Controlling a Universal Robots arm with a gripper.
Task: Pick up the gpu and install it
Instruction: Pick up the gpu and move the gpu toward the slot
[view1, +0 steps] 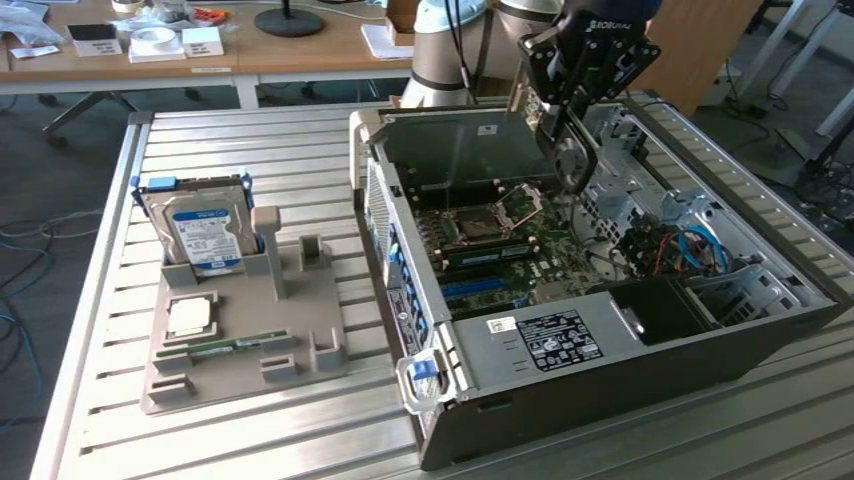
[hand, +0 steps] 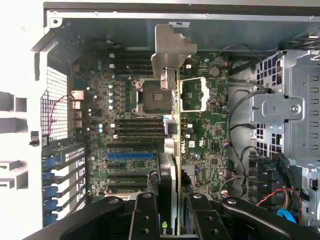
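Currently the pincer (view1: 558, 112) is pinching the gpu (view1: 575, 160) near the middle of its length and holds it in the air over the open computer case (view1: 587, 390), above the far part of the motherboard (view1: 514, 250). In the wrist view the fingers (hand: 145, 217) clamp either face of the gpu (hand: 172, 165), which shows edge-on as a thin line.

Several things could go wrong from here. The silver bracket (hand: 171, 50) hangs over the area around the processor socket (hand: 150, 95); a straight descent in this pose would, I judge, drive metal into the socket or the parts beside it. The grip is near the middle only, so the card may swing or slip between the fingers if it touches anything. The loose cables (view1: 667, 250) at the exterior view's right, beside the drive cage (hand: 287, 107), could snag a corner. The blue slot (hand: 130, 155) lies nearer the case's rear wall than the card does, so any sideways error would put the edge connector on bare board, not in a slot.

The card's long axis lies roughly level, running from the near side to the far side in the exterior view. Its bracket end points toward the case's far side wall, and its faces stand vertical.
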